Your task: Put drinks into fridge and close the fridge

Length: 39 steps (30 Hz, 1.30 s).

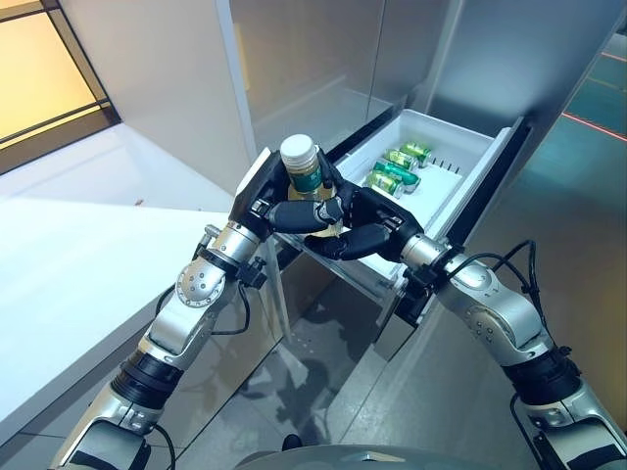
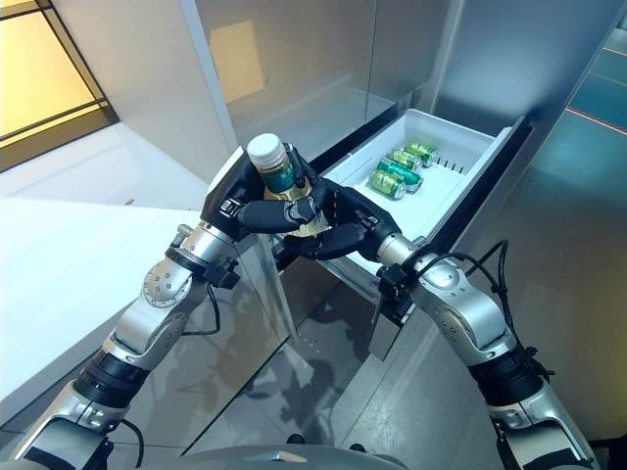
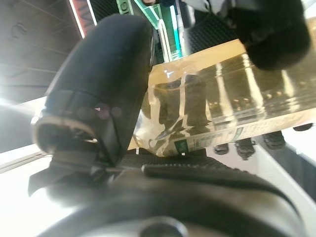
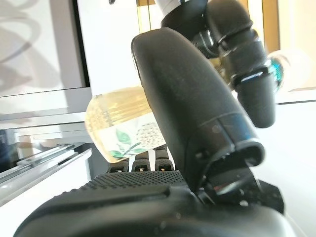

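Holding a clear bottle (image 1: 306,176) of pale yellow drink upright in the left hand, just at the near corner of the open fridge drawer (image 1: 470,162). Showing a white cap on top and a green label band below the neck. Left hand (image 1: 294,211) curling round the bottle's body from the robot's left, thumb pressing against the clear wall in the left wrist view, where the yellow liquid (image 3: 222,94) is filling the space past the fingers. Right hand (image 1: 367,230) held open at the lower part of the same bottle from the robot's right, fingers spread and not gripping it; in the right wrist view, bottle base (image 4: 118,128) with its leaf-printed label sitting between thumb and fingers. Both hands touching each other around the bottle, overlapping at the front.

Standing pulled out from the grey fridge front (image 2: 490,59), the white drawer carrying several green cans (image 2: 397,171) lying on their sides near its middle, close together. Lying to the robot's left of the arms, a white countertop (image 1: 69,274), well apart from the drawer.
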### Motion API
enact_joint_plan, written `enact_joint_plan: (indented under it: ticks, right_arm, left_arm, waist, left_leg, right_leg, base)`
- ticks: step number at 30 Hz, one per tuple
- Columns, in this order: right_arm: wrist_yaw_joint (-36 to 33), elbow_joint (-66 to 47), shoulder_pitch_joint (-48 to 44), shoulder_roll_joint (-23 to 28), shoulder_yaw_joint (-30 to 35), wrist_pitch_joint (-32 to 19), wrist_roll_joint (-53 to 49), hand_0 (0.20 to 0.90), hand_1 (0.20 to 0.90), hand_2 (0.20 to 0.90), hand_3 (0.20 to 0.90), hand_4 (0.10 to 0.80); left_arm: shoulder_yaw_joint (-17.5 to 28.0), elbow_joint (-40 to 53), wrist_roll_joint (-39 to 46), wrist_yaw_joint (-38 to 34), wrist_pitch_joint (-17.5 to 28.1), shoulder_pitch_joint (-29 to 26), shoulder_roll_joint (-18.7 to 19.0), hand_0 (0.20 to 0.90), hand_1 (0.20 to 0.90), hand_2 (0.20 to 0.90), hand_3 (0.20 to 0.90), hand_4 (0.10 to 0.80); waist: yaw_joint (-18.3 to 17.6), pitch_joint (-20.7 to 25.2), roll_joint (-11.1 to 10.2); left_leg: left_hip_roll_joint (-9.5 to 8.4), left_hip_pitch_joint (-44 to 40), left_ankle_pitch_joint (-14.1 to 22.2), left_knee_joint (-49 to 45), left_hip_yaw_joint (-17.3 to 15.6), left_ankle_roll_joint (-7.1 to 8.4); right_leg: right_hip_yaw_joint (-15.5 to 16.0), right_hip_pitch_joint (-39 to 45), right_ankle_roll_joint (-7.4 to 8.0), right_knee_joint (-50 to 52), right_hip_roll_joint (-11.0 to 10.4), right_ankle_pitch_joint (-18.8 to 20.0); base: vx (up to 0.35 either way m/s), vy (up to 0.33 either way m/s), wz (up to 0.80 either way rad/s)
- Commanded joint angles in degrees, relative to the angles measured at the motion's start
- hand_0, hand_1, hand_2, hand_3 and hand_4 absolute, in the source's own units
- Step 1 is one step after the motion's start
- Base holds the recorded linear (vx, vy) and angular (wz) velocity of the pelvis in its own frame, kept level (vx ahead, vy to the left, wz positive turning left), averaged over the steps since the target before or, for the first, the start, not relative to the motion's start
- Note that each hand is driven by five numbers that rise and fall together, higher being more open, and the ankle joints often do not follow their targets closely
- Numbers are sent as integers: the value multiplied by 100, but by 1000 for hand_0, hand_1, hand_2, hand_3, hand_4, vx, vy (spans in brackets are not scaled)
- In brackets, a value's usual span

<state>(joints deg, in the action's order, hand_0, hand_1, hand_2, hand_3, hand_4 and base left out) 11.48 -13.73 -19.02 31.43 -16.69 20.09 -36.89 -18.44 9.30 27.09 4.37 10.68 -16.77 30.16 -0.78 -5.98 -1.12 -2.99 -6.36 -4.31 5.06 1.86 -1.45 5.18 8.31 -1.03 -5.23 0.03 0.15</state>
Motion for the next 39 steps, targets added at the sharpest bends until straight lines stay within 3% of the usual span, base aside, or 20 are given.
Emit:
enact_joint_plan:
  ticks: [1,2,3,4,5,6,14,21,28,29,30,33,34,39]
  right_arm:
    - [334,-367,-999,-103,-51,-197,-301,900,900,900,900,800]
    - [372,-341,-1003,-107,-89,-121,-349,900,900,900,900,800]
    - [402,-300,-997,-121,-164,-15,-391,738,738,738,711,611]
    - [403,-266,-992,-138,-244,78,-454,618,618,618,571,471]
    - [388,-213,-991,-158,-335,148,-503,364,364,364,274,174]
    - [402,-183,-991,-175,-388,192,-504,300,300,300,200,100]
    - [151,-92,-973,-422,-590,5,-577,300,300,300,200,100]
    - [-519,-106,-922,-716,-386,-345,-1037,300,300,300,200,100]
    - [-936,9,-1053,-754,-132,-536,-588,300,300,300,200,100]
    - [-1026,97,-1143,-736,-92,-591,-517,300,300,300,200,100]
    - [-1051,121,-1172,-737,-80,-604,-480,300,300,300,200,100]
    - [-1206,302,-1371,-723,-38,-677,-217,300,300,300,200,100]
    - [-1264,354,-1439,-699,-34,-705,-149,300,300,300,200,100]
    - [-1591,744,-1916,-528,32,-845,441,300,300,300,200,100]
  left_arm:
    - [-2,58,465,91,769,-1199,-122,300,300,300,200,100]
    - [-24,62,576,144,780,-1212,-151,300,300,300,200,100]
    - [-70,91,670,167,791,-1221,-206,300,300,300,200,100]
    - [-122,109,715,185,850,-1232,-267,300,300,300,200,100]
    - [-183,143,873,204,873,-1254,-321,300,300,300,200,100]
    - [-211,181,941,216,906,-1260,-380,300,300,300,200,100]
    - [-437,452,1477,260,1074,-1245,-815,300,300,300,200,100]
    - [-483,657,1766,249,1277,-1073,-1140,300,300,300,200,100]
    - [-490,813,1821,351,1087,-1163,-1257,300,300,300,200,100]
    - [-504,798,1903,392,1005,-1218,-1246,366,366,366,277,177]
    - [-506,788,1914,411,983,-1239,-1244,378,378,378,291,191]
    - [-555,743,1907,606,785,-1340,-1255,599,599,599,549,449]
    - [-581,728,1934,644,731,-1375,-1235,900,900,900,900,800]
    - [-603,604,1908,738,724,-1578,-1139,900,900,900,900,800]
  waist:
    - [-62,550,-145]
    - [-67,551,-149]
    - [-71,551,-155]
    - [-76,552,-160]
    - [-83,550,-167]
    - [-87,548,-172]
    - [-92,521,-202]
    - [-72,514,-198]
    - [-77,526,-187]
    - [-79,531,-187]
    - [-80,531,-186]
    - [-81,536,-185]
    - [-79,539,-184]
    - [-60,557,-182]
  left_leg:
    - [157,-129,419,-6,-293,64]
    - [158,-126,416,-6,-294,63]
    - [159,-124,411,-6,-288,63]
    - [161,-125,410,-6,-288,62]
    - [166,-125,406,-6,-288,64]
    - [167,-122,404,-6,-280,63]
    - [153,-115,407,-6,-220,60]
    - [146,-95,417,-6,-204,49]
    - [145,-81,427,-6,-222,37]
    - [147,-86,428,-6,-229,39]
    - [147,-89,429,-6,-230,39]
    - [145,-102,440,-6,-230,33]
    - [143,-107,442,-6,-226,31]
    - [134,-135,455,-6,-205,27]
  right_leg:
    - [-210,-88,330,115,-80,146]
    - [-222,-93,329,117,-77,147]
    - [-237,-97,327,124,-73,145]
    - [-243,-94,326,124,-71,143]
    - [-253,-90,324,121,-68,146]
    - [-259,-92,321,121,-65,146]
    - [-276,-88,330,113,-64,159]
    - [-269,-108,337,93,-79,177]
    - [-244,-123,346,78,-91,191]
    - [-238,-119,345,76,-93,195]
    - [-238,-117,344,75,-92,196]
    - [-256,-108,334,71,-85,197]
    - [-264,-104,331,69,-82,197]
    - [-303,-75,310,68,-70,189]
  base:
    - [0,0,0]
    - [0,0,0]
    - [0,0,0]
    - [0,0,0]
    - [0,0,0]
    - [0,0,0]
    - [0,0,0]
    - [0,0,0]
    - [0,0,0]
    - [0,0,0]
    - [0,0,0]
    - [0,0,0]
    - [0,0,0]
    - [0,0,0]
